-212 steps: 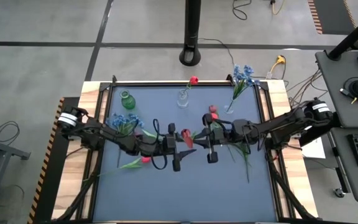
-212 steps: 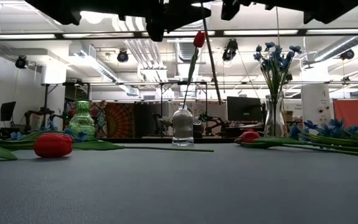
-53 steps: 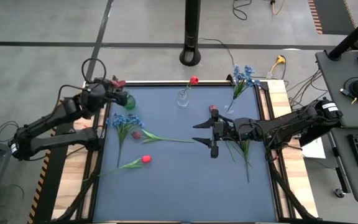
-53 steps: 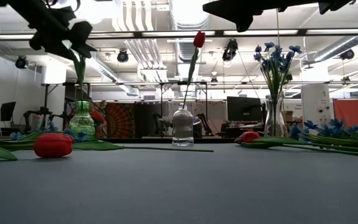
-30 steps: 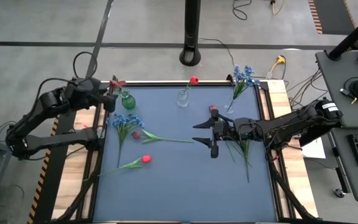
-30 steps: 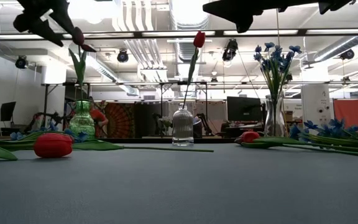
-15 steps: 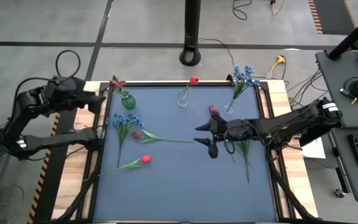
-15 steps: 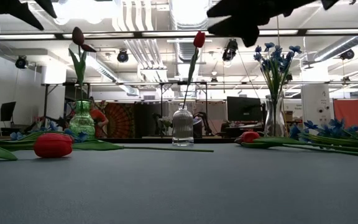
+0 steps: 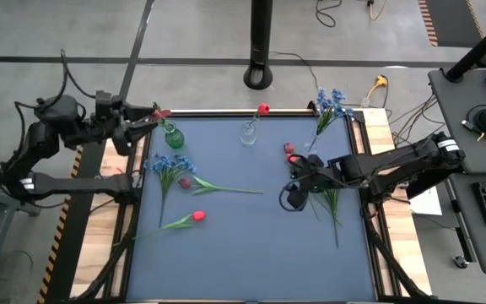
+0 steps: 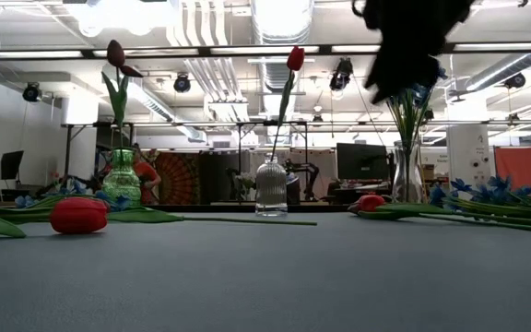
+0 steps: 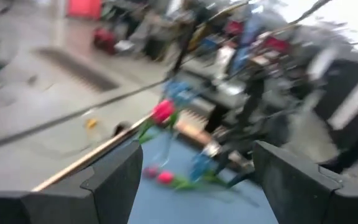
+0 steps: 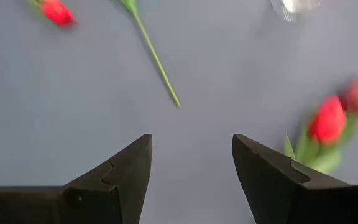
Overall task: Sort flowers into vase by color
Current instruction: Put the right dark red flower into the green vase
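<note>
Across the surface (image 9: 251, 253), loose flowers lie on both sides; three vases hold stems by the far edge. Right claw (image 9: 292, 196), spread and empty, hangs near the red tulip (image 9: 291, 157): next grasp there, probably. Left claw (image 9: 138, 127), released, moves off-surface beside the green vase (image 9: 173, 137).

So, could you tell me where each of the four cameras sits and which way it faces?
High view: overhead, straight down; both arms, left gripper by the green vase.
Low view: at tabletop height, looking level across; the right arm is a dark shape above.
Left wrist view: on the left arm, facing across the table; open fingers.
Right wrist view: looking down at the mat; open fingers.
Shared: the clear vase shows in the high and low views.
</note>
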Tool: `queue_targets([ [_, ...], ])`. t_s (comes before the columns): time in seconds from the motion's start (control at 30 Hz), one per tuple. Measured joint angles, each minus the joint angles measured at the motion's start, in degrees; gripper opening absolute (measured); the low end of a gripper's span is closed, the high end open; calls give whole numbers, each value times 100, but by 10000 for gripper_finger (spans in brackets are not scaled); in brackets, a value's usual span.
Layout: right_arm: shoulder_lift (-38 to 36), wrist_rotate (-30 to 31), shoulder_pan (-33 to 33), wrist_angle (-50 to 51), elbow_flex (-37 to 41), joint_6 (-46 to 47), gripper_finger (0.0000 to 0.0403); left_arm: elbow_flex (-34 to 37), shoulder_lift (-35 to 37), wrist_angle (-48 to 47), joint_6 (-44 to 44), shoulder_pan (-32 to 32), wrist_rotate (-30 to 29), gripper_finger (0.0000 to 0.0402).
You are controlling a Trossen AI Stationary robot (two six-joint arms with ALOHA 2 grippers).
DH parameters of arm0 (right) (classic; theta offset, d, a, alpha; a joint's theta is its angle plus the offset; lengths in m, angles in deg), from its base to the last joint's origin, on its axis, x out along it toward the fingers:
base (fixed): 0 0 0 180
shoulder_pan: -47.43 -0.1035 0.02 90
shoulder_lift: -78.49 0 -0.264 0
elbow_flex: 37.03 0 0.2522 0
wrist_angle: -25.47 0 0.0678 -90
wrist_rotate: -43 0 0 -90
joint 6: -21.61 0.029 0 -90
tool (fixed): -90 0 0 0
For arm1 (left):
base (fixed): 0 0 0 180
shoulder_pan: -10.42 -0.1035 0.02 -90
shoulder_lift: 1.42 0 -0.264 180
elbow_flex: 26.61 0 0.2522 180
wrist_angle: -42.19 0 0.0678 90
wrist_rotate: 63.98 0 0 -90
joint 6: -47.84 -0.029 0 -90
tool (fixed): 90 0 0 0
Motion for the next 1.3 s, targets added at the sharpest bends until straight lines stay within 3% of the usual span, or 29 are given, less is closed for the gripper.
queue_targets([
  [0.1, 0, -186, 0, 520, 172, 565, 215, 0, -197, 465, -133, 533, -68, 286],
  [0.17, 0, -353, 0, 697, 306, 878, 215, -22, -377, 545, -248, 938, -412, 286],
  [0.4, 0, -570, 0, 729, 774, 1387, 215, -99, -1122, 495, -655, 2728, -2474, 286],
  [0.57, 0, -558, 0, 709, 882, 1399, 215, -38, -1610, 284, -536, 4401, -4619, 286],
  [0.77, 0, -558, 0, 696, 886, 1426, 215, 165, -2165, 237, 263, 5968, -5950, 286],
  [0.83, 0, -558, 0, 686, 905, 1523, 215, 216, -2346, 256, 555, 6245, -6018, 286],
  [0.97, 21, -556, 0, 655, 1047, 1693, 215, 479, -2795, 289, 990, 6500, -5484, 286],
  [1.13, 322, -514, 11, 491, 1131, 1778, 215, 787, -3357, 416, 1461, 6356, -5022, 286],
  [1.3, 900, -587, 31, 244, 1131, 1777, 215, 966, -3945, 932, 1176, 6092, -4611, 286],
])
